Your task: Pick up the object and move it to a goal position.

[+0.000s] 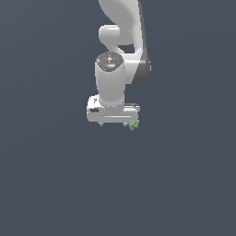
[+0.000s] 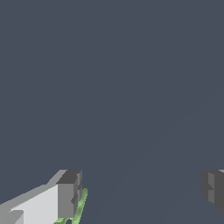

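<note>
The gripper (image 1: 113, 125) hangs at the low end of the arm, a smooth white block-shaped hand with a dark slot on its face and two short stubs of fingers pointing down. In the wrist view its fingers (image 2: 68, 194) are squared grey pads with flat, faceted faces, one mounted on a pale white carrier, the other only partly in frame; they stand far apart with a broad stretch of bare ground between them, so the jaws are spread wide and clasp nothing.

The object (image 1: 133, 125) is a tiny bright-green lump with an uneven, knobbly outline, sitting just under the hand's corner on the exterior view's right, close by the finger on that side. The wrist view shows it as a thin, curved green sliver (image 2: 80, 205) lying against the inner face of one pad, not centred in the gap; whether it truly touches the pad cannot be told.

Above the hand rises a glossy white cylindrical wrist link (image 1: 109, 83) capped by a dark round disc, then rounded white joints with a dark grey band, running further back out of frame. Everything stands over a flat, matte, slate-blue floor (image 1: 46, 175) without texture.
</note>
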Available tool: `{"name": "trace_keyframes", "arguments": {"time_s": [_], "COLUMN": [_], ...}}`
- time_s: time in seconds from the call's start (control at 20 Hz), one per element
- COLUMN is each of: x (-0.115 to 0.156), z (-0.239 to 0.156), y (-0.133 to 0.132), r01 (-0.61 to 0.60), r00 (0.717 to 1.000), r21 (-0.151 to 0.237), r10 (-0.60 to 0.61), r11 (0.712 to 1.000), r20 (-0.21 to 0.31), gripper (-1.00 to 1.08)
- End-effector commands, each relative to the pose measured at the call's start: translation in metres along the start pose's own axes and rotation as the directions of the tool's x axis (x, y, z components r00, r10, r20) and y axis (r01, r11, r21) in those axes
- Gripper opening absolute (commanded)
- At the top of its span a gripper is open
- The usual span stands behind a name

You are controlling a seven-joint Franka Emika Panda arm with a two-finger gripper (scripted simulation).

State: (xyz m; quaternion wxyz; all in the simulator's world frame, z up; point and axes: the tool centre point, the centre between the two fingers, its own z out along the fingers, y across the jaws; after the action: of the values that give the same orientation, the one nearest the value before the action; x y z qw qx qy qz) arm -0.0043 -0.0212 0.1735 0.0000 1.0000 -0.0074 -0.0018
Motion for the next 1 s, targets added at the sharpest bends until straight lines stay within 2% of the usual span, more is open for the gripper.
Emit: {"name": "trace_keyframes", "arguments": {"time_s": [0.0, 0.5, 0.95], "x": [0.000, -0.011, -0.018], "z": [0.000, 0.013, 0.019], "y": [0.000, 0.015, 0.001], "r01": [0.000, 0.013, 0.065], "r00": [1.000, 0.999, 0.997], "r21": [0.000, 0.000, 0.000], "r10": [0.000, -0.012, -0.065], "r11": [1.000, 1.000, 0.998], "r20": [0.000, 0.044, 0.038], "gripper": [1.00, 1.00, 1.00]}}
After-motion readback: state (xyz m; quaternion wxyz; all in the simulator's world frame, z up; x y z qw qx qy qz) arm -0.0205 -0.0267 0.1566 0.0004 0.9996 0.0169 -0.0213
